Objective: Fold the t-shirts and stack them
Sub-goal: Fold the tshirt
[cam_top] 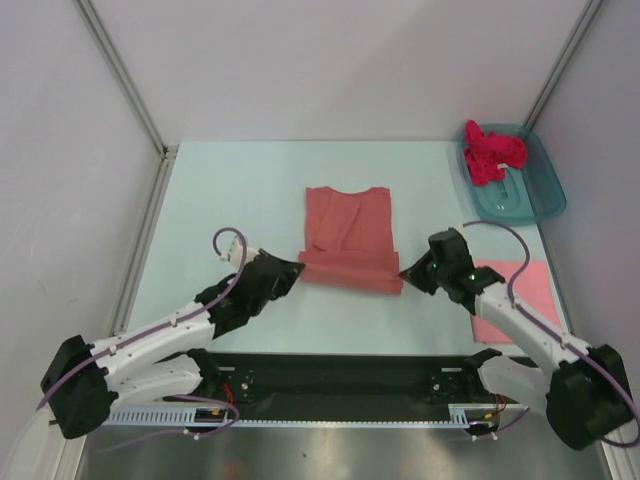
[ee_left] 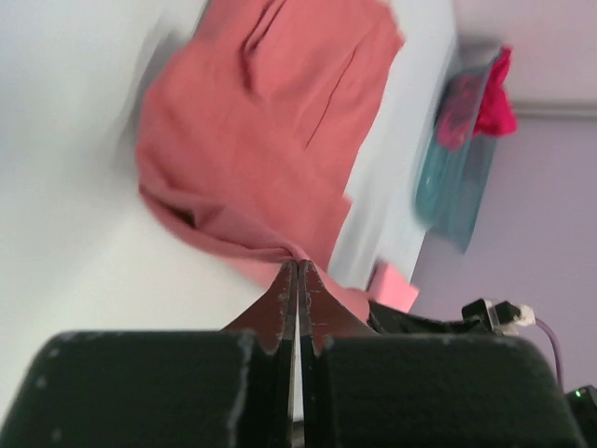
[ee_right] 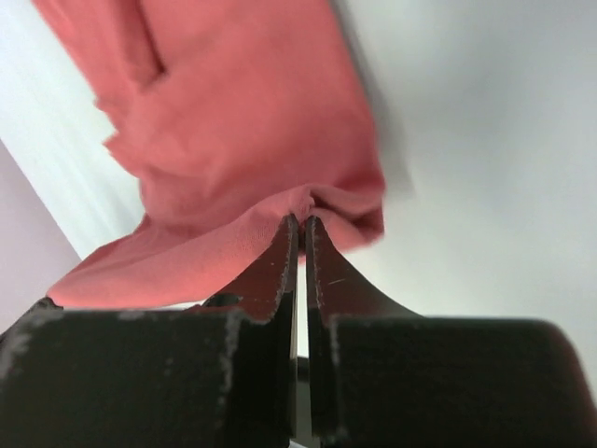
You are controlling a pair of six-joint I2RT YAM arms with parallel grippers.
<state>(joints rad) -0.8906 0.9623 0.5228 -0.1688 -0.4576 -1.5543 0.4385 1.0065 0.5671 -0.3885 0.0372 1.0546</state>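
Task about halfway, by my reading: light pink t-shirt lies folded flat on the table at the right, beside the right arm. The salmon-coral t-shirt sits mid-table, sleeves tucked in and near hem doubled up, fold unfinished. The magenta t-shirt lies crumpled in the teal tub at far right, with nothing stacked yet. Both arms reach low and forward, converging on the salmon-coral t-shirt's near edge: left gripper pinches its left corner, right gripper its right corner, jaws closed down onto cloth in both wrist views.
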